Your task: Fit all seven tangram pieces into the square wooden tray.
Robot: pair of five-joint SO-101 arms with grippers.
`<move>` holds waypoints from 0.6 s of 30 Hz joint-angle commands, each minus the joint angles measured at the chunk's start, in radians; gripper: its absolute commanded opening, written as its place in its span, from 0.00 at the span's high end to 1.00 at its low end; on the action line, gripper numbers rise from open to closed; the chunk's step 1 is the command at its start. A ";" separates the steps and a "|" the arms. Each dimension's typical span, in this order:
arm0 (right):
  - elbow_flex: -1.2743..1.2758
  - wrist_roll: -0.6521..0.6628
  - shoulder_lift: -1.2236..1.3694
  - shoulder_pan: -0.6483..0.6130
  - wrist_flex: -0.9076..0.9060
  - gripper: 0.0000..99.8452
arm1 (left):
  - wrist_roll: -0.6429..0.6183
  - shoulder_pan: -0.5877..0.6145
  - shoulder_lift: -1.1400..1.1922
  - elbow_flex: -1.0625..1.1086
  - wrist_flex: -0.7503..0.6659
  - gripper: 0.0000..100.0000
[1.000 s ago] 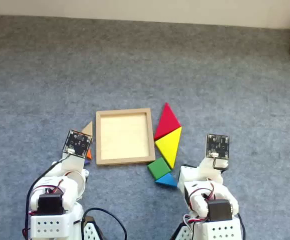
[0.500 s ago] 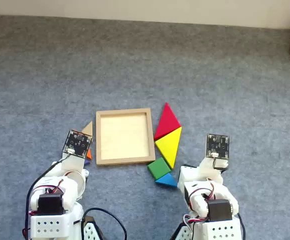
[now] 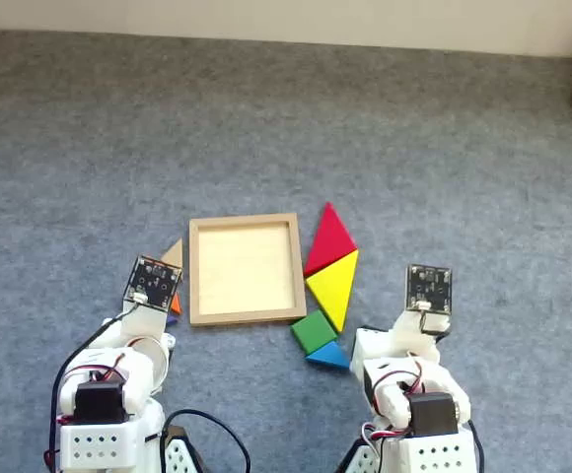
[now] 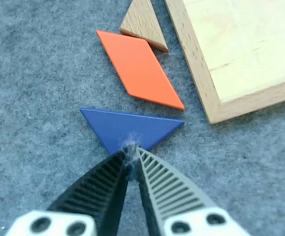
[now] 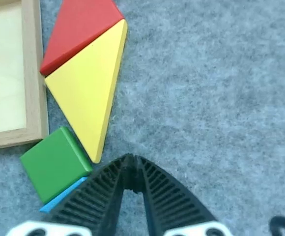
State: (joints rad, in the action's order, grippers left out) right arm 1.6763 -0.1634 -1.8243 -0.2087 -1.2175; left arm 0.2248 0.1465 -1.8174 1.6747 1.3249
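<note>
Clearly the left end effector (image 4: 131,152), clenched and empty, is sitting nearest a piece: the blue triangle (image 4: 132,129) is lying just ahead of its tips, long edge crosswise, with the bare tray (image 4: 195,59) beyond. The right end effector (image 5: 131,164), also clenched, is hanging beside the yellow triangle (image 5: 86,83).

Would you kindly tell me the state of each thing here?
Tray, empty.
Left gripper, shut.
Right gripper, shut.
Dark blue triangle, outside tray.
Orange parallelogram, outside tray.
Wooden triangle, outside tray.
Red triangle, outside tray.
Yellow triangle, outside tray.
Green square, outside tray.
Light blue triangle, outside tray.
</note>
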 commanded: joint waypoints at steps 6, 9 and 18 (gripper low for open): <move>0.002 0.009 -0.013 0.015 -0.012 1.00 | -0.005 0.012 -0.004 0.021 0.005 0.99; -0.015 0.009 -0.013 0.091 -0.004 1.00 | -0.005 0.012 -0.004 0.021 0.005 0.99; -0.065 0.060 -0.013 0.168 0.202 1.00 | -0.005 0.012 -0.004 0.021 0.005 0.99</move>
State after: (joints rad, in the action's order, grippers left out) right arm 1.6747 -0.1542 -1.8243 -0.0552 -1.0917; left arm 0.2248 0.1465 -1.8174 1.6747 1.3249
